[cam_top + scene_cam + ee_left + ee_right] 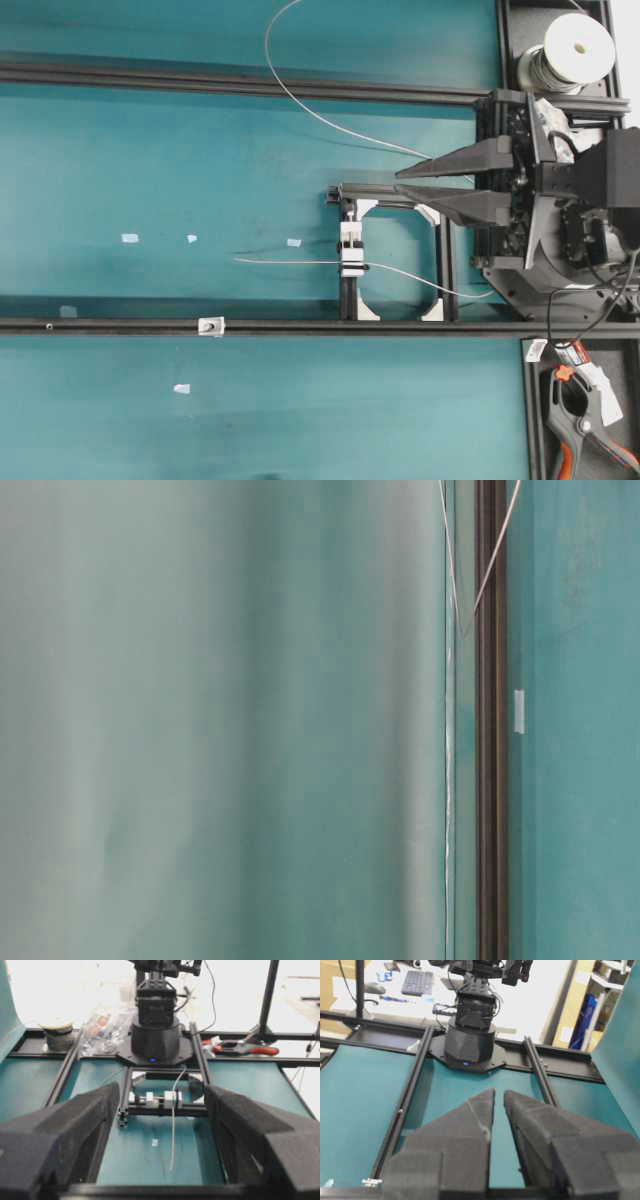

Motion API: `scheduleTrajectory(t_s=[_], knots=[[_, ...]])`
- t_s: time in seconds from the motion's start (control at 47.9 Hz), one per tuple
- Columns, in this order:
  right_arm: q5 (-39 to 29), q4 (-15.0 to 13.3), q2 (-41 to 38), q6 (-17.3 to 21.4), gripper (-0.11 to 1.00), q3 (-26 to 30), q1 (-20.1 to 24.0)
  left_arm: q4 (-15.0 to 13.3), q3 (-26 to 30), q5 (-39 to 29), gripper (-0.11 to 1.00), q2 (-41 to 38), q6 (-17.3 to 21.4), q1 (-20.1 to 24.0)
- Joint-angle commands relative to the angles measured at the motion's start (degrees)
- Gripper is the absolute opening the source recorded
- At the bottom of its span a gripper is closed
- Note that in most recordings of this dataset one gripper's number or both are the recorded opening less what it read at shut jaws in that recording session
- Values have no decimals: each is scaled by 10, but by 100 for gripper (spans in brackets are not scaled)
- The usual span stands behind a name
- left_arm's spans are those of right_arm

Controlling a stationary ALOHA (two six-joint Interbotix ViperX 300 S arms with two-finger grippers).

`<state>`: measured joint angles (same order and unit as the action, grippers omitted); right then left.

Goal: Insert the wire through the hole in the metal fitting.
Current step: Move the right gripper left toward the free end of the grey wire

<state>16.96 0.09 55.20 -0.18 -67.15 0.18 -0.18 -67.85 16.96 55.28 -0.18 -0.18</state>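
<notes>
Nothing is threaded yet, so the whole job lies ahead. The wire (300, 262) lies loose on the teal mat, and the metal fitting (210, 325) sits on the lower rail (120, 326) with its hole empty.

The right gripper (398, 183) hangs with its jaws only narrowly parted and nothing between them. The left gripper (161, 1089) has its jaws apart and is empty too.

From the right gripper, the wire runs through the white block (351, 255) just below its fingertips. Its free end reaches out ahead, beyond the tips. The fitting is further ahead again and well off to that same side, apart from the wire's end.

From the left gripper, the free end lies straight ahead, in line with the gap between its jaws, pointing back at it. What's left is to pick up the wire, steady the fitting and feed the end through.
</notes>
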Motion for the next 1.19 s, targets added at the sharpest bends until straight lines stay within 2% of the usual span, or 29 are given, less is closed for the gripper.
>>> scheduleTrajectory(t_s=[0.0, 0.042, 0.125, 0.188, 0.292, 0.397, 0.438, 0.501, 0.584, 0.647, 0.772, 0.814, 0.96, 1.106, 1.169], knots=[[1, 0, -6, 3, 24, 0, -1, -25, 3, -11, 24, -4, -8, 1], [-3, 0, -9, 3, 22, -3, -1, -25, 4, -23, 22, -5, -11, 1], [-21, 0, -22, 5, 6, 4, -1, -25, 11, -54, 6, -7, -20, 1], [-40, 0, -36, 9, -1, 17, -1, -25, 19, -74, -3, -12, -26, 1], [-71, 0, -63, 19, -3, 47, -1, -25, 31, -91, -10, -29, -32, 2], [-92, 0, -91, 33, -2, 74, -2, -25, 34, -91, -9, -51, -27, 5], [-97, 0, -100, 34, -1, 79, -3, -25, 33, -91, -6, -59, -27, 8], [-98, 0, -110, 35, 7, 84, -4, -25, 32, -91, 0, -69, -26, 12], [-97, 0, -120, 38, 25, 85, -10, -25, 30, -91, 13, -82, -25, 18], [-91, 4, -124, 43, 44, 85, -15, -23, 31, -91, 28, -90, -22, 20], [-66, 35, -126, 84, 78, 85, -29, -21, 33, -91, 65, -102, -9, 22], [-62, 36, -126, 98, 78, 84, -29, -21, 34, -91, 72, -106, -3, 22], [-70, 40, -142, 127, 76, 76, -29, -21, 27, -72, 70, -129, 10, 22], [-83, 40, -197, 163, 76, 82, -28, -21, 7, -6, 70, -176, 10, 22], [-92, 40, -225, 168, 75, 92, -26, -21, -3, 27, 74, -200, 10, 22]])
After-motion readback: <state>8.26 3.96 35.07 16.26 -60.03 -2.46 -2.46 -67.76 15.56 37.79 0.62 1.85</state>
